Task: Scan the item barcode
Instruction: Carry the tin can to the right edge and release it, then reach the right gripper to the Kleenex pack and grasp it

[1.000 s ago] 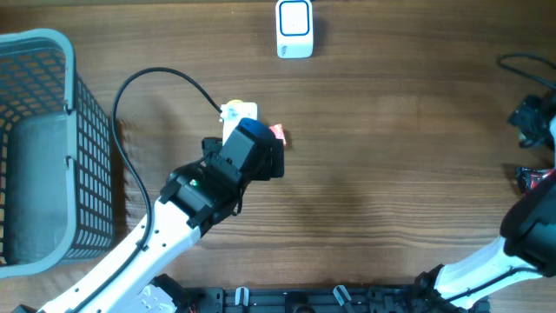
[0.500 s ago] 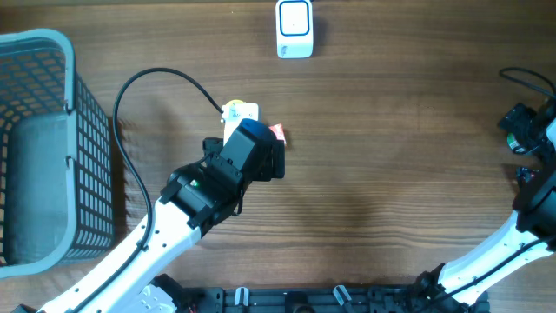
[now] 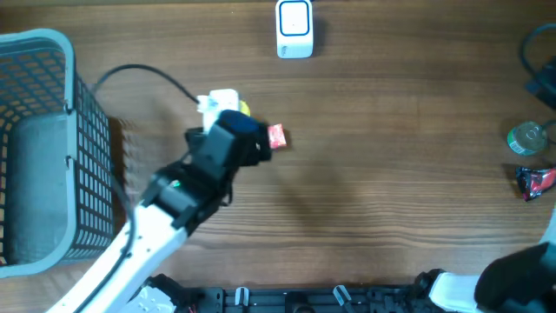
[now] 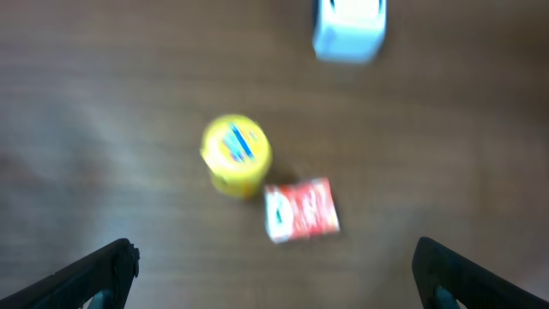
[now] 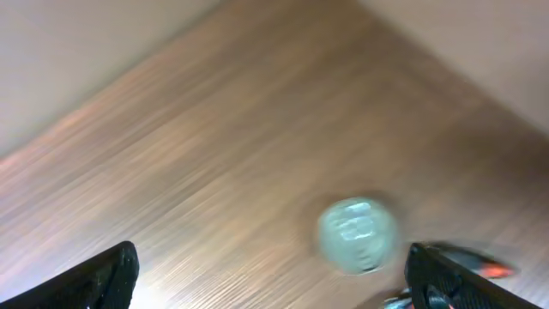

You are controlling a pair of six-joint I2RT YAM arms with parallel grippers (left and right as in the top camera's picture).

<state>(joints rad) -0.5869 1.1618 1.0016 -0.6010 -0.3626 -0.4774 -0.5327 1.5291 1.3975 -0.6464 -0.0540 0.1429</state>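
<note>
1. Wooden table (image 3: pixel 391 174): open room right of the left gripper (image 4: pixel 274 273).
2. Mesh basket (image 3: pixel 35 148) stands well left of it.
3. Scanner (image 4: pixel 347 30) lies far ahead.
4. Yellow tub (image 4: pixel 236 154) and red packet (image 4: pixel 300 210) sit just ahead of its wide, empty jaws.
5. Right gripper (image 5: pixel 270 279), also wide and empty, hovers near a silvery disc (image 5: pixel 356 233).

A white scanner (image 3: pixel 294 28) with a blue-edged face sits at the top centre of the overhead view, on the wooden tabletop (image 3: pixel 391 174). Below it and to its left, a small red packet (image 3: pixel 277 136) with white print lies flat. In the left wrist view, which is blurred, the packet is slightly askew. A round yellow tub (image 4: pixel 236 154) with a blue mark on its lid stands just beside the packet's upper left corner. At the far right edge of the overhead view stands a round silvery can (image 3: pixel 525 137). Below it, near but apart, lies a dark wrapper with red on it (image 3: pixel 534 180).
</note>
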